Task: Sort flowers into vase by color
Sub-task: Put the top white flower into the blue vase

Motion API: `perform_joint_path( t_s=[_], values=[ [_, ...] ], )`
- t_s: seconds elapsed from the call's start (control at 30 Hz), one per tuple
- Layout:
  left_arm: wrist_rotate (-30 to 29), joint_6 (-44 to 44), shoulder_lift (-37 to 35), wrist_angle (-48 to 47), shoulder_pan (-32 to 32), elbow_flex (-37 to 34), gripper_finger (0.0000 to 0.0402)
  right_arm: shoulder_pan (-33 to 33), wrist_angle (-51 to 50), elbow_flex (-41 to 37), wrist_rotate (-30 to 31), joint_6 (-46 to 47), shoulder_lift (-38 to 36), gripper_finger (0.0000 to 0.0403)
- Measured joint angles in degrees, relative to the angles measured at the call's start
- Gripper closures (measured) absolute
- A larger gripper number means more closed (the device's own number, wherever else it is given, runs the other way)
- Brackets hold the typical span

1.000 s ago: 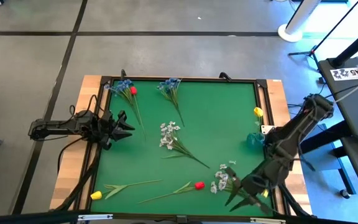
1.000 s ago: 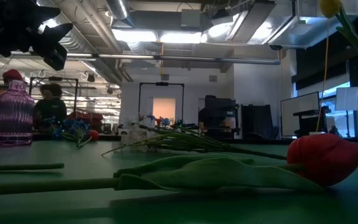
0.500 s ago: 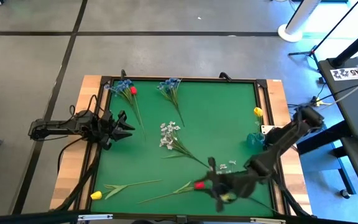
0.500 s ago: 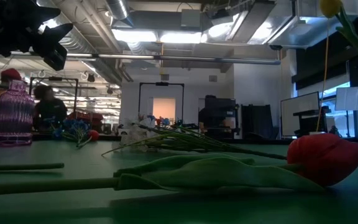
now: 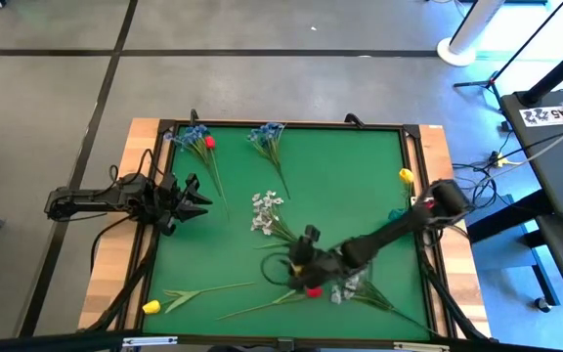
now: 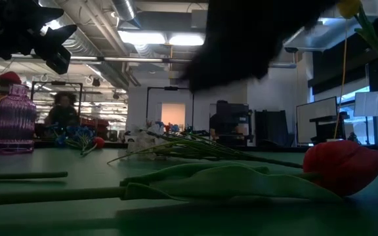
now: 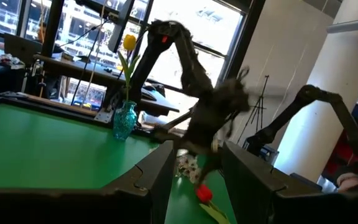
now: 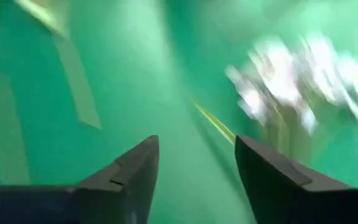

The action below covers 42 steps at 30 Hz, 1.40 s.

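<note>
Flowers lie loose on the green mat [image 5: 350, 176]: blue sprigs [image 5: 267, 135] and a red bud [image 5: 209, 143] at the far side, a white sprig [image 5: 265, 209] in the middle, a red tulip [image 5: 313, 289] and another white sprig [image 5: 346, 289] near the front, and a yellow tulip [image 5: 151, 306] at the near left. My right gripper [image 5: 289, 264] stands open over the mat between the middle white sprig and the red tulip; its wrist view [image 8: 196, 146] shows blurred white blossoms [image 8: 303, 81] ahead. My left gripper [image 5: 199, 198] waits open at the left edge.
A teal vase [image 5: 399, 217] at the right edge holds a yellow tulip [image 5: 405, 176]. A purple vase [image 6: 12, 121] stands at the far left in the low view. Wooden borders [image 5: 436, 156] frame the mat. People show in the room behind.
My right gripper has swung from the near right corner toward the table's left and far side, sinking and tipping from near level to pointing more steeply down. It now stands over the middle of the mat. The flowers lie as before.
</note>
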Motion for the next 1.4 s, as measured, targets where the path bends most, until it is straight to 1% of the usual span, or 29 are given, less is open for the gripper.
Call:
perform_joint_path(
  t_s=[0.1, 0.2, 0.27, 0.37, 0.47, 0.57, 0.63, 0.7, 0.77, 0.9, 1.07, 1.17, 1.27, 1.4],
  values=[
    [0.0, 0.0, 0.0, -0.1, 0.0, 0.0, 0.0269, -2.2, -4.0, 0.0, -2.0, 2.1, 3.5, 0.0161],
    [0.0, 0.0, 0.0, -0.2, 0.0, 0.0, 0.0269, -3.4, -6.2, 0.0, -3.3, 2.9, 5.7, 0.0156],
    [0.0, 0.0, 0.0, 0.0, 0.0, 0.0, 0.0269, -3.7, -7.2, 0.1, -3.5, 4.0, 5.9, 0.0156],
    [0.0, 0.0, 0.0, 0.0, 0.0, 0.0, 0.0269, -3.9, -7.8, 0.2, -3.2, 5.0, 6.3, 0.0171],
    [0.0, 0.0, 0.0, -0.2, 0.0, 0.0, 0.0269, -3.9, -8.9, 0.2, -4.7, 5.1, 5.8, 0.0201],
    [0.0, 0.0, 0.0, -0.2, 0.0, 0.0, 0.0269, -3.9, -16.0, 1.3, -10.5, 6.4, 4.1, 0.023],
    [0.0, 0.0, 0.0, -0.1, 0.0, 0.0, 0.0269, -4.0, -24.2, 2.5, -14.6, 7.6, 2.7, 0.0244],
    [0.0, 0.0, 0.0, -0.1, 0.0, 0.0, 0.0269, -3.6, -31.6, 4.1, -15.9, 8.1, 1.9, 0.025],
    [0.0, 0.0, 0.0, -0.1, 0.0, 0.0, 0.0269, -3.0, -36.3, 5.9, -14.7, 8.0, 1.1, 0.0251],
    [0.0, 0.0, 0.0, -0.1, 0.0, 0.0, 0.0269, -2.8, -35.5, 8.8, -9.6, 6.1, 0.4, 0.0236],
    [0.0, 0.0, 0.0, -0.1, 0.0, 0.0, 0.0269, -4.6, -28.2, 9.5, -6.9, 1.8, 0.4, 0.0202],
    [0.0, 0.0, 0.0, -0.2, 0.0, 0.0, 0.0269, -6.7, -28.4, 9.5, -4.9, 1.1, 1.2, 0.0186],
    [0.0, 0.0, 0.0, -0.2, 0.0, 0.0, 0.0269, -9.4, -31.4, 9.4, -7.0, -1.0, 3.3, 0.0179],
    [0.0, 0.0, 0.0, -0.2, 0.0, 0.0, 0.0269, -12.3, -32.6, 9.5, -13.6, -1.2, 6.3, 0.0183]
  ],
)
